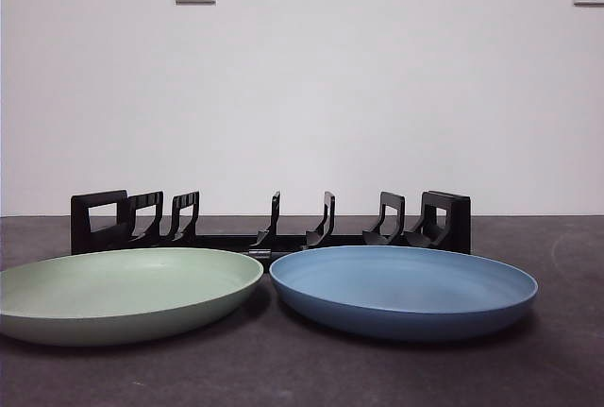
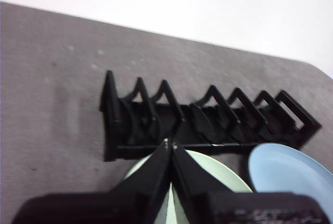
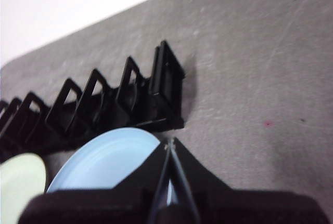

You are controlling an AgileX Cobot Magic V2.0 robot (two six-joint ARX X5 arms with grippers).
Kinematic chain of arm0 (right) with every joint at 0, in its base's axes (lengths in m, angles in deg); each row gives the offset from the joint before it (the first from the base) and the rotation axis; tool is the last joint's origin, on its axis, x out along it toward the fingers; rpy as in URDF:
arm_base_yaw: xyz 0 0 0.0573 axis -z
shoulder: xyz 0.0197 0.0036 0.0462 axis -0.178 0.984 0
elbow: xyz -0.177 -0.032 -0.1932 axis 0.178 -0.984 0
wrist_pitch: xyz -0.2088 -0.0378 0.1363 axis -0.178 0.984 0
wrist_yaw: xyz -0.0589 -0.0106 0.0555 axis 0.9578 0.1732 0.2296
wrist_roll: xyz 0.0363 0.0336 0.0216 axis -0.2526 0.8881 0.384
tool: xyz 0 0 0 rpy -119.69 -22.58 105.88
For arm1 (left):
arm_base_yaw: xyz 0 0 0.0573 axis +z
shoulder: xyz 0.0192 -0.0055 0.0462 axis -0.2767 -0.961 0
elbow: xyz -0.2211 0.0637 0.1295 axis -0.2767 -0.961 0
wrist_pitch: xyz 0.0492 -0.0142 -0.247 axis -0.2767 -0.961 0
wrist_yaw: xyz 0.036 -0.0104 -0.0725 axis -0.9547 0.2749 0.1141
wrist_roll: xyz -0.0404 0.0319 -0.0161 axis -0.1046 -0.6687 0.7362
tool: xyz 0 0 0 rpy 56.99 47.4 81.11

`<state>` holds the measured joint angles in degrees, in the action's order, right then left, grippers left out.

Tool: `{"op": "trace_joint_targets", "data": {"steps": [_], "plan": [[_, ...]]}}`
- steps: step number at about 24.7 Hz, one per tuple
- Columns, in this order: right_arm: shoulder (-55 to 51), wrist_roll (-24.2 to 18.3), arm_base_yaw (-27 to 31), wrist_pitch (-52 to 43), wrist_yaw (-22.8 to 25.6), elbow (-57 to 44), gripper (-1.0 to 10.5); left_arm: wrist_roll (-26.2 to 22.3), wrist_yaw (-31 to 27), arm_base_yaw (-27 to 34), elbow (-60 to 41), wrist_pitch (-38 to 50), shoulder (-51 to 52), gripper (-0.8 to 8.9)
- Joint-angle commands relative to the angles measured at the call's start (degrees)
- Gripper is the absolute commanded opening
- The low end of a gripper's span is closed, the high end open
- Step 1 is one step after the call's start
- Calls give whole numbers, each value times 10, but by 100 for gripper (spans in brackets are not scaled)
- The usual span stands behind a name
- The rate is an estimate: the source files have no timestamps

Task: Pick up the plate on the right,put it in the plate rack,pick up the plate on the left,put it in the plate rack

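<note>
While both arms hang above the table, the left gripper (image 2: 169, 143) has its jaws together over the green plate (image 2: 208, 174), and the right gripper (image 3: 169, 143) has its jaws together over the blue plate (image 3: 104, 161). Beyond each gripper, behind both plates, lies the plate rack (image 1: 274, 228), holding nothing.

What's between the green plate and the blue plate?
Nothing. In the front view the green plate and blue plate lie side by side, rims nearly meeting; only a sliver of dark table shows, with the rack behind.
</note>
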<state>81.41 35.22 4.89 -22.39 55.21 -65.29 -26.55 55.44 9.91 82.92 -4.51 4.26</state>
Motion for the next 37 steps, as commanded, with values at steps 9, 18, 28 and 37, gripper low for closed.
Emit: {"op": "trace_joint_targets", "data": {"steps": [9,18,28,37], "plan": [[256,-101,0,113,-110,159,3,-3,159,1,103,-33,-240,-1],[393,-110,-11,100,-122,199,221,-2,168,1,135,-14,-320,222],[545,-109,-50,50,-123,202,154,-15,148,-39,211,-26,-382,221],[546,-88,-52,51,-122,203,-12,-81,129,-71,211,-26,-384,221]]}}
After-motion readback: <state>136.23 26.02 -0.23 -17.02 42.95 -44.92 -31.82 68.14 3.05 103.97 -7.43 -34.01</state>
